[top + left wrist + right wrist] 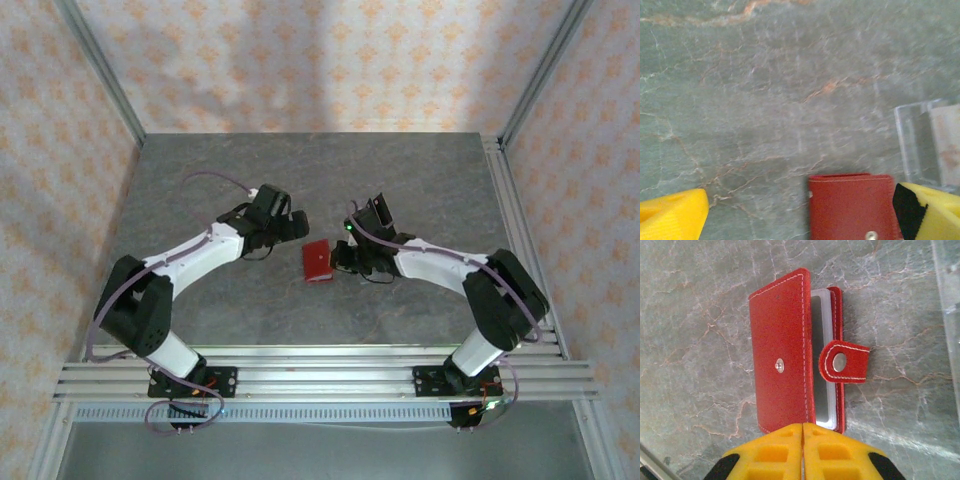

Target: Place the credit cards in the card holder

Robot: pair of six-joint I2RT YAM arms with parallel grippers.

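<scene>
The red card holder (317, 260) lies on the table between both arms. In the right wrist view the card holder (780, 350) has its cover slightly ajar, pale grey lining showing, and its snap tab (845, 362) unfastened. My right gripper (803, 427) is shut, its fingertips meeting over the near end of the cover's free edge. My left gripper (801, 205) hovers open over the card holder's (852, 205) far end, its right finger (935, 210) beside it. A pale pinkish flat piece (946, 150), perhaps one of the credit cards, sits in a clear plastic tray.
The clear plastic tray (915, 145) stands just beyond the holder, and its edge (946, 290) runs along the right. The grey marbled tabletop (300, 170) is bounded by aluminium rails (320, 375) at the near edge and patterned walls around.
</scene>
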